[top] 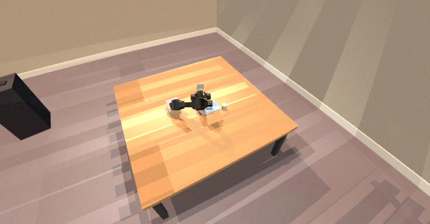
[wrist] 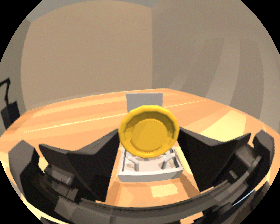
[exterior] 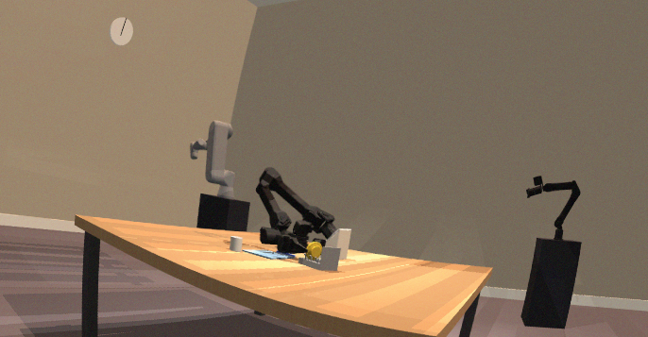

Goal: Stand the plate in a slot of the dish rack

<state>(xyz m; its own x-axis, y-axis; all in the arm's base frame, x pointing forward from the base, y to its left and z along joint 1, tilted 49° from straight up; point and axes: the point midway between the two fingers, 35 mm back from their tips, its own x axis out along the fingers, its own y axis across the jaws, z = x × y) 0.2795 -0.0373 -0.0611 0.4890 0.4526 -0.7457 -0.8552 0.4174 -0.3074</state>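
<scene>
The yellow plate (top: 201,91) (exterior: 314,249) (wrist: 149,132) stands upright over the grey dish rack (top: 200,86) (exterior: 330,259) (wrist: 150,176), facing the wrist camera. Its lower edge is down at the rails; whether it rests on the rack floor, and in which slot, I cannot tell. The rack's tall end panel rises behind the plate in the wrist view. My gripper (wrist: 148,131) is low at the rack, its two black fingertips against the plate's left and right rims, shut on the plate. In the top view the arm hides most of the rack.
A light blue mat (top: 214,108) (exterior: 265,254) lies beside the arm, with a white cup (top: 224,106) (exterior: 236,244) near it. A dark blue stick (top: 199,112) lies by the mat. A pale box (top: 170,106) (exterior: 346,244) stands at the arm's base.
</scene>
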